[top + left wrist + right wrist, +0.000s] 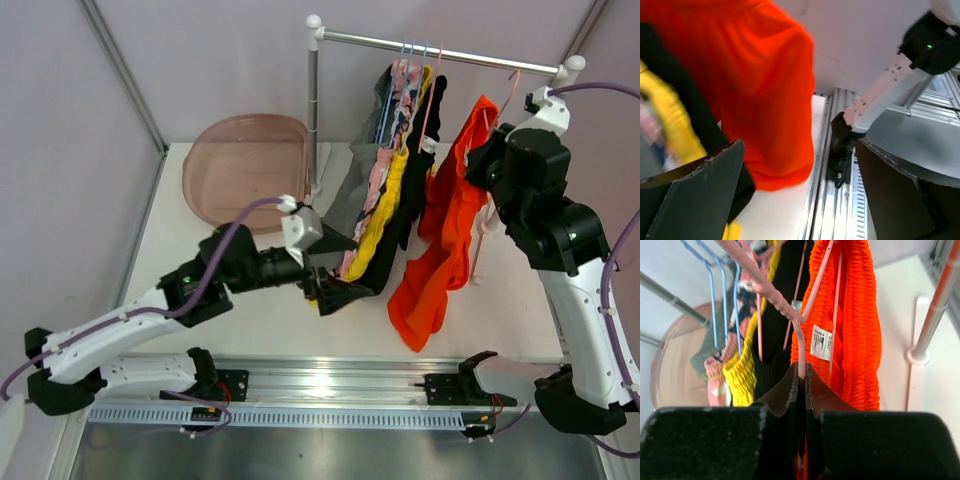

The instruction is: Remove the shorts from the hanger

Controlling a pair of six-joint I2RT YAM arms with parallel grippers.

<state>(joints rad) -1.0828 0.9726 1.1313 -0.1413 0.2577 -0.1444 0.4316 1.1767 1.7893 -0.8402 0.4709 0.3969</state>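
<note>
Firstly, top external view: four shorts hang from the rail [440, 47]. The grey shorts [348, 192], pink patterned shorts [374, 185], yellow shorts [386, 208] and black shorts [422, 165] are bunched together below the rail's middle. The orange shorts [450, 240] hang apart from them, toward the rail's right end. The left gripper [330, 288] lies low beneath the rail, at the hem of the black shorts. The right gripper [483, 155] is high, just under the rail, beside the orange waistband. A pink basin [245, 165] sits left of the rail's post.

Left wrist view: the left gripper is released, its fingers [695, 200] spread wide with nothing between them. The orange shorts fill the space beyond, with the black and yellow shorts at the left edge.

Right wrist view: the right gripper is clenched on the wire of a pink hanger [775, 295] below the rail. The orange shorts, bearing a white label [821, 342], hang just beyond the fingertips; the other four hang further along the rail.
</note>
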